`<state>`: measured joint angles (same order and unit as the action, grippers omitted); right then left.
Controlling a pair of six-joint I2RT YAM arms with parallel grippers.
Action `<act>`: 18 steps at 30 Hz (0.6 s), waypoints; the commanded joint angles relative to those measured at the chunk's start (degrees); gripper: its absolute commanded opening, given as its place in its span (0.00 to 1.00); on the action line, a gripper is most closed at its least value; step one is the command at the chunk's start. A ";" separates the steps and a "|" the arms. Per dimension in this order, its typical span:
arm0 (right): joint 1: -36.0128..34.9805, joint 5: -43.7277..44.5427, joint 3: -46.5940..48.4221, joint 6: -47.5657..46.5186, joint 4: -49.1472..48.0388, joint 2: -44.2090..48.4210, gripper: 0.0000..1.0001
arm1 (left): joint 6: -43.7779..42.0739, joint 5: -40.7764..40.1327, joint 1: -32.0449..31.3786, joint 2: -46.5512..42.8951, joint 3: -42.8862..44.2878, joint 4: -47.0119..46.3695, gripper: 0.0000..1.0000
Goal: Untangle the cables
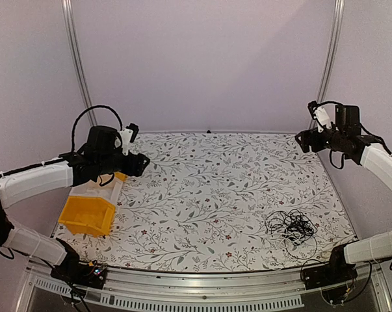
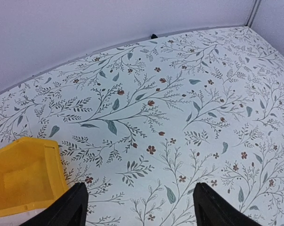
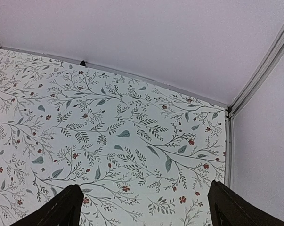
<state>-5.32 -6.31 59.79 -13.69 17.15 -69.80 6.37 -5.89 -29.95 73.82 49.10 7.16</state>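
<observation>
Cables [image 1: 290, 227] are lying in one loose, scribbly black knot on the floral-print surface [image 1: 202, 169], well to the right of the yellow bin [image 1: 87, 216] and about level with it. Thin, limp and light, they are likely going to drag as a clump, so an outer loop straying from the knot, or a small plug end, is looking like the best hold. Left jaws are hovering wide and empty just behind the boxy, glossy plastic bin, while right jaws are hanging wide and empty far to the bin's right and farther back.
</observation>
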 commanded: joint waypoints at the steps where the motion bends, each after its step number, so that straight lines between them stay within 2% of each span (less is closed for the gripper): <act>1: 1.46 -5.98 -3.45 -3.81 4.50 4.06 0.97 | 0.09 6.77 -1.94 -0.84 -1.27 -4.01 0.77; 6: 2.55 -8.15 -7.31 -11.16 13.18 6.05 0.99 | 2.21 10.02 -6.63 -0.55 -0.66 -1.15 0.73; 12: 7.18 -8.02 -9.00 -19.49 22.36 6.57 0.98 | 3.57 7.19 -16.13 3.31 3.58 3.60 0.72; 15: 8.20 -9.19 -9.45 -23.25 23.81 5.36 0.92 | 3.61 8.71 -20.10 8.51 6.42 2.67 0.72; 18: 8.76 -11.62 -8.97 -26.28 25.93 2.14 0.78 | 3.15 12.20 -23.01 16.39 11.94 1.80 0.67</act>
<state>2.74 -14.00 50.72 -33.56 38.33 -64.60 9.45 2.31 -49.65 82.37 55.48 9.26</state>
